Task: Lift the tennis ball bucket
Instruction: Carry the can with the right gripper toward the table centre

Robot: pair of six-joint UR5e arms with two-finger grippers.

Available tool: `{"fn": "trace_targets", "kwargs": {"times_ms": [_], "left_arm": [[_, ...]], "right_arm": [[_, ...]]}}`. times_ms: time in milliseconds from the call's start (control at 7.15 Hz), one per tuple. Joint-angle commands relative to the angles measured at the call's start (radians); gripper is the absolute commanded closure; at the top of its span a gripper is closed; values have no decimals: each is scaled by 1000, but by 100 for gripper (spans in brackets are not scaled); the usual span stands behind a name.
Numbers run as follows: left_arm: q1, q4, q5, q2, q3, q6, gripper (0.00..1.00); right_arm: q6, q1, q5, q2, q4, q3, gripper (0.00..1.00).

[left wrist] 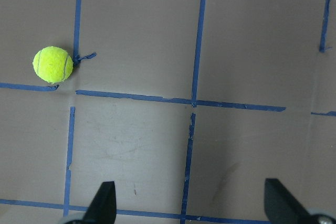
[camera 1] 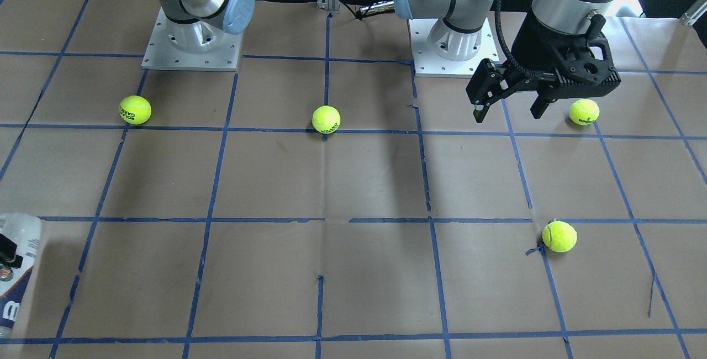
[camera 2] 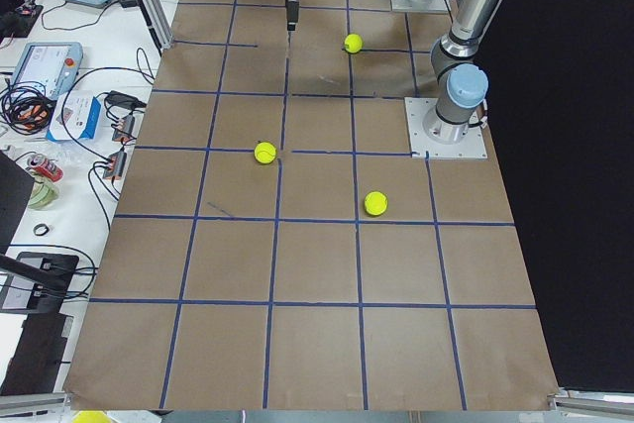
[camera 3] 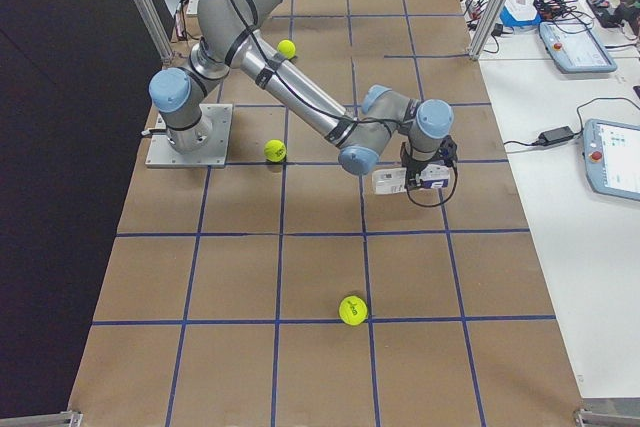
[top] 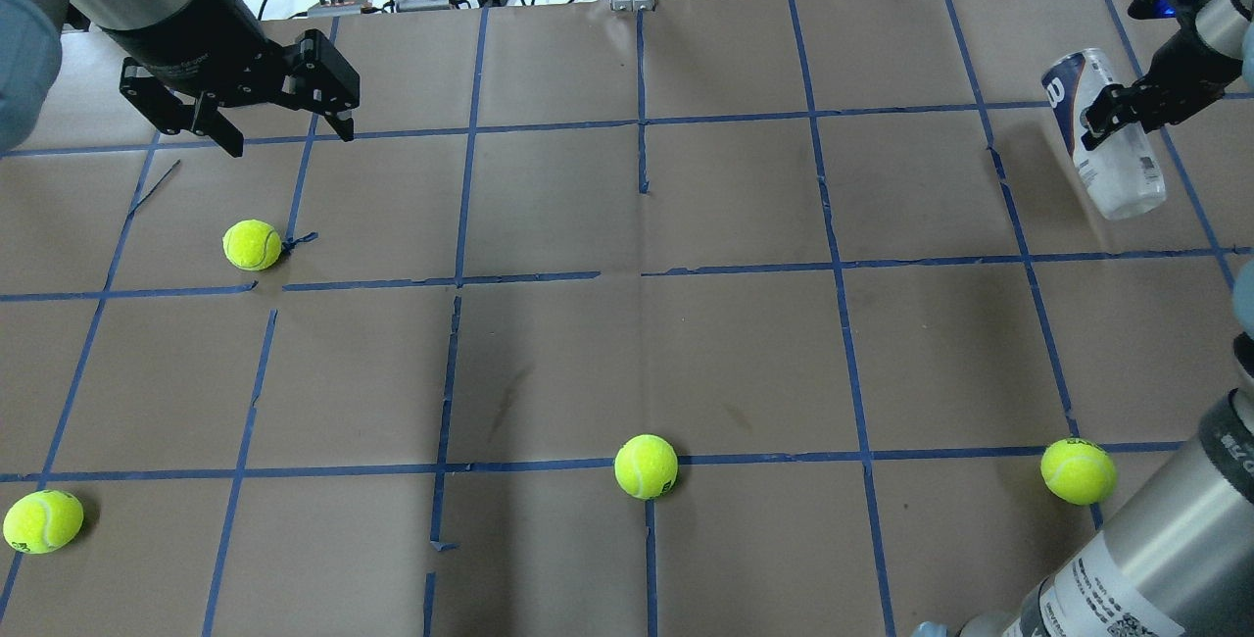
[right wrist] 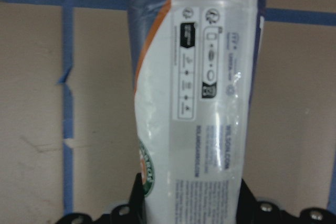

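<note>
The tennis ball bucket (top: 1122,176) is a clear plastic tube with a white and dark-blue label. My right gripper (top: 1127,113) is shut on it near its middle, at the table's far right. The tube hangs tilted above the paper and casts a shadow beside it. It also shows at the left edge of the front-facing view (camera 1: 16,276) and fills the right wrist view (right wrist: 194,103), with the fingers on both its sides. My left gripper (top: 291,139) is open and empty, high above the left side of the table, also in the front-facing view (camera 1: 508,116).
Several yellow-green tennis balls lie on the brown paper with its blue tape grid: one (top: 252,245) near my left gripper, one (top: 646,466) at the near centre, one (top: 1078,471) at the near right, one (top: 42,521) at the near left. The arm bases (camera 1: 192,44) stand on the robot's side.
</note>
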Motion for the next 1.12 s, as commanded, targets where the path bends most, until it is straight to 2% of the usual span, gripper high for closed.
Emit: {"fn": "trace_targets", "kwargs": {"times_ms": [0, 140, 420, 559, 979], "left_arm": [[1, -3, 3, 4, 2, 1, 0], [1, -3, 2, 4, -3, 1, 0], [3, -4, 5, 5, 3, 1, 0], [3, -3, 5, 5, 2, 1, 0], [3, -1, 8, 11, -7, 1, 0]], "right_arm": [[-212, 164, 28, -68, -9, 63, 44], [-254, 280, 28, -85, -9, 60, 44], [-367, 535, 16, -97, -105, 79, 44], [-421, 626, 16, -87, -173, 97, 43], [-466, 830, 15, -88, -195, 146, 42]]}}
